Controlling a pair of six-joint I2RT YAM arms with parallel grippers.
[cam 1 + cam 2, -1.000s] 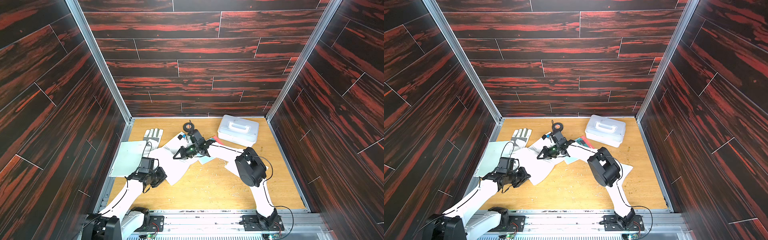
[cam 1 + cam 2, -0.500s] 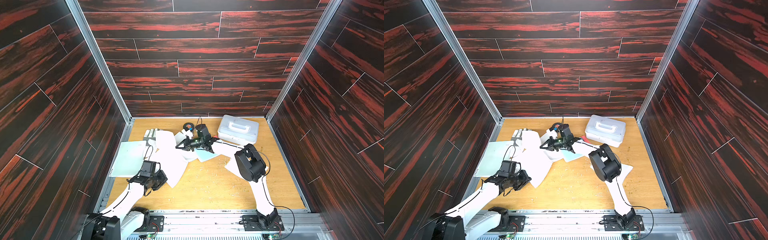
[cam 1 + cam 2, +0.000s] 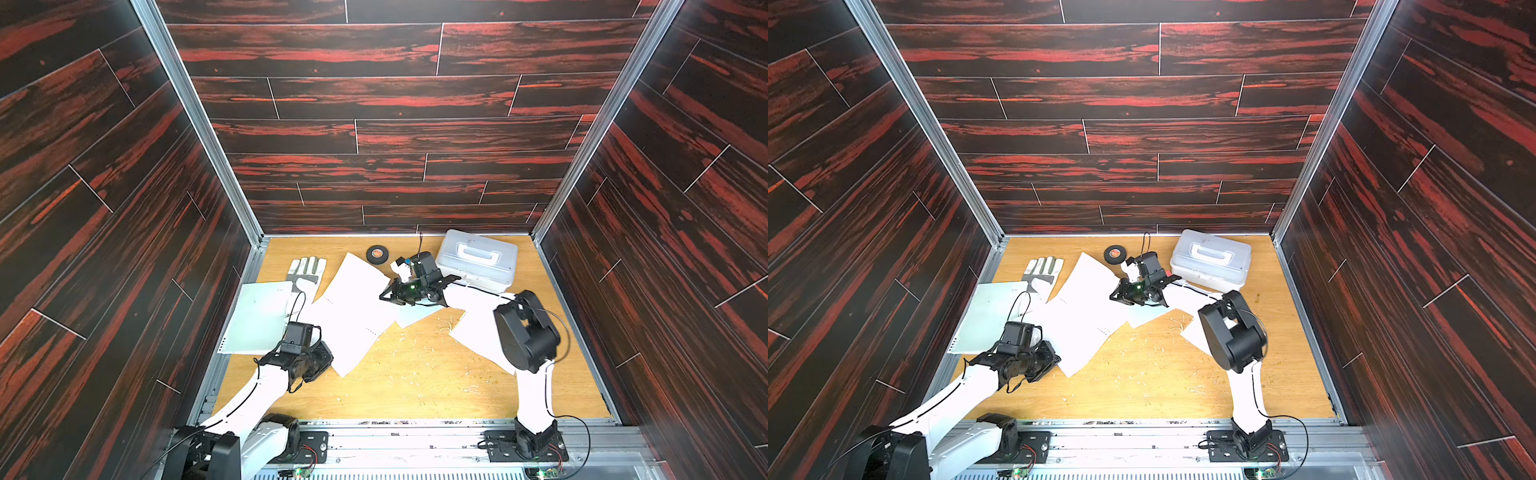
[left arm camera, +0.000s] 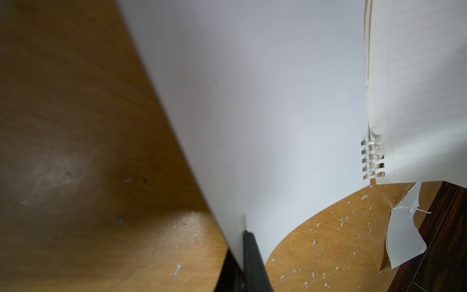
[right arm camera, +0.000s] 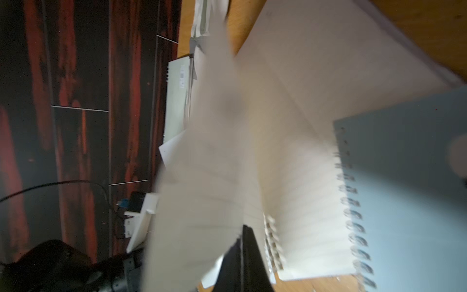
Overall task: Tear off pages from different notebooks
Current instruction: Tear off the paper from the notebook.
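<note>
Both sets of jaws grip paper — left gripper pinches a corner of the page lying mid-bench, right gripper pinches a blurred sheet by the notebook. Mid-tear, probably; next calls for opposing pulls.

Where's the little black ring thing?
In both top views the black tape roll lies at the back of the table, between the work glove and the white plastic box.

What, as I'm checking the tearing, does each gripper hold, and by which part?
Left gripper: a white page, by its edge. Right gripper: a blurred page, beside the spiral binding.
</note>
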